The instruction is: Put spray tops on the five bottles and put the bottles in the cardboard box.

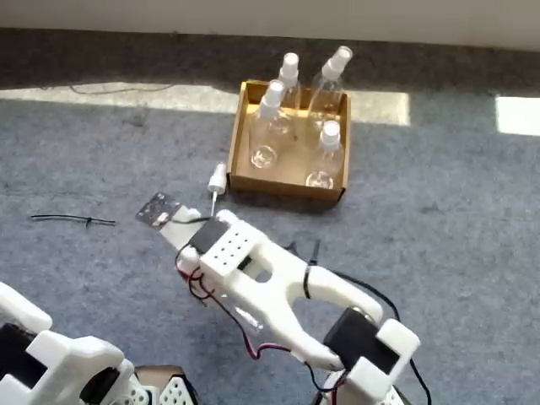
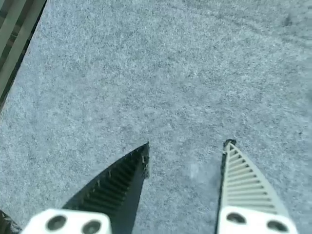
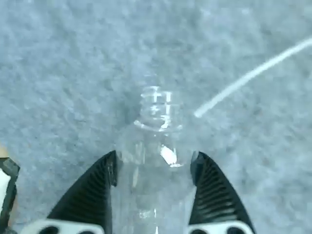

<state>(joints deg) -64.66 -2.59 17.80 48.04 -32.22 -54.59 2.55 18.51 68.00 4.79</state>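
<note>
A clear bottle [image 3: 157, 109] with a bare, uncapped neck sits between the fingers of my right gripper [image 3: 153, 158], which is shut on its shoulders. From above, that bottle [image 1: 159, 211] pokes out of the right gripper [image 1: 175, 223] at mid-table, on the near side of the box. A loose white spray top [image 1: 218, 179] lies just beyond it by the box's near left corner, its thin tube [image 3: 253, 73] trailing on the carpet. The cardboard box [image 1: 287, 187] holds several capped bottles [image 1: 327, 152]. My left gripper [image 2: 187, 146] hangs open over bare carpet.
Grey carpet covers the table. A black cable tie [image 1: 76, 219] lies at the left. The left arm's white body [image 1: 59, 363] sits at the near left corner. A dark strip runs along the far edge.
</note>
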